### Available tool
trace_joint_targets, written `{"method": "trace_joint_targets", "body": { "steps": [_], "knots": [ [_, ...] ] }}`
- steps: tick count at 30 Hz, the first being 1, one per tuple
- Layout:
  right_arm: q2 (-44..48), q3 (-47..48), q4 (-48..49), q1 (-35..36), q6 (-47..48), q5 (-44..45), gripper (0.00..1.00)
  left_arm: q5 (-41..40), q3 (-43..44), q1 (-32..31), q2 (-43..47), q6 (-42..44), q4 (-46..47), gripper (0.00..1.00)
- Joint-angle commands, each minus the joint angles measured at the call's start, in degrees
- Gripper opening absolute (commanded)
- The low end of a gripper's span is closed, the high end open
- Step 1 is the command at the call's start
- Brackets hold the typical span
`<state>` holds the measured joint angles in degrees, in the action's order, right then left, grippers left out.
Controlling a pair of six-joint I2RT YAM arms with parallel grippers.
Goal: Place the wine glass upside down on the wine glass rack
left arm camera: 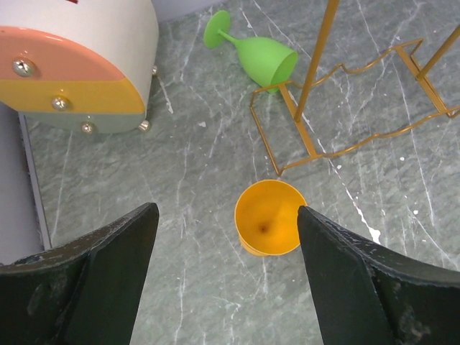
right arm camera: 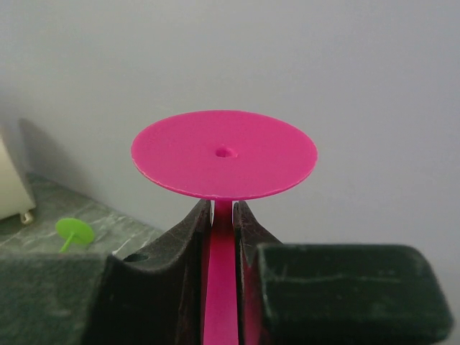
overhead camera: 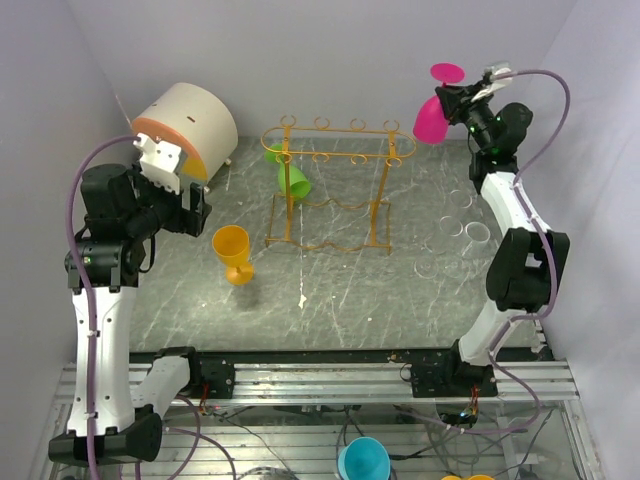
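**Item: pink glass (overhead camera: 431,118).** Held in the air beyond the right end of the rack (overhead camera: 288,200), near the back wall. It touches neither the rack nor the table (overhead camera: 400,295). The foot is uppermost and the bowl hangs below, so it looks already inverted. The wrist view shows only the round foot (right arm camera: 224,154) and the stem; the bowl is hidden there.

**Holder: right gripper (overhead camera: 453,98).** The fingers are closed tight on the stem just under the foot (right arm camera: 223,213).

**Rack.** A gold wire stand at mid-table. No glass hangs from its top rail or loops.

**Progress, as I judge it.** The pickup and the turn-over are done. What is left is to carry the glass across to the rail, slide the stem into a loop so the foot catches, and let go. The thin wire leaves little room for error, and the foot has to pass above the rail.

**Left gripper (overhead camera: 187,207).** The fingers are spread wide and hold nothing. It hovers above the orange glass (left arm camera: 269,226), which stands upright just to the left of the rack's base (left arm camera: 317,63).

**Other pieces.**
- A green glass (overhead camera: 293,178) lies on its side by the rack's left upright.
- A cream drum (overhead camera: 190,125) stands at the back left.
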<state>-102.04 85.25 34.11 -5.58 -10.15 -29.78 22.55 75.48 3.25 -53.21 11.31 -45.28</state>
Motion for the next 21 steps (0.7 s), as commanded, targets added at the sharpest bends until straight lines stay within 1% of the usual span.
{"method": "trace_joint_targets", "body": {
  "steps": [1,2,4,8,12,20,21],
  "knots": [
    [-4.89,2.69,8.87,1.75,4.68,-11.76,0.0,2.4,-0.97,0.76,0.61,-0.9,1.73,0.88],
    [-5.71,2.14,11.6,1.8,4.36,-14.24,0.0,2.35,-1.11,0.82,0.65,-0.74,1.62,0.88],
    [-7.34,2.06,14.33,1.79,2.58,-16.38,0.0,2.24,-1.41,0.91,0.65,-0.56,1.56,0.88],
    [-10.76,4.8,13.34,1.84,2.04,-20.7,0.0,2.97,-2.2,0.89,0.76,-1.01,1.59,0.88],
    [-12.26,3.99,17.72,2.01,-0.52,-23.65,0.0,5.36,-3.79,0.99,1.16,-2.58,2.2,0.88],
    [-13.36,2.0,28.76,3.34,-8.43,-29.19,0.0,7.29,-4.9,1.14,1.09,-3.37,3.02,0.89],
    [-14.46,2.27,28.64,3.55,-8.66,-29.51,0.0,7.2,-5.09,1.15,1.09,-3.77,3.27,0.89]
  ]
}}
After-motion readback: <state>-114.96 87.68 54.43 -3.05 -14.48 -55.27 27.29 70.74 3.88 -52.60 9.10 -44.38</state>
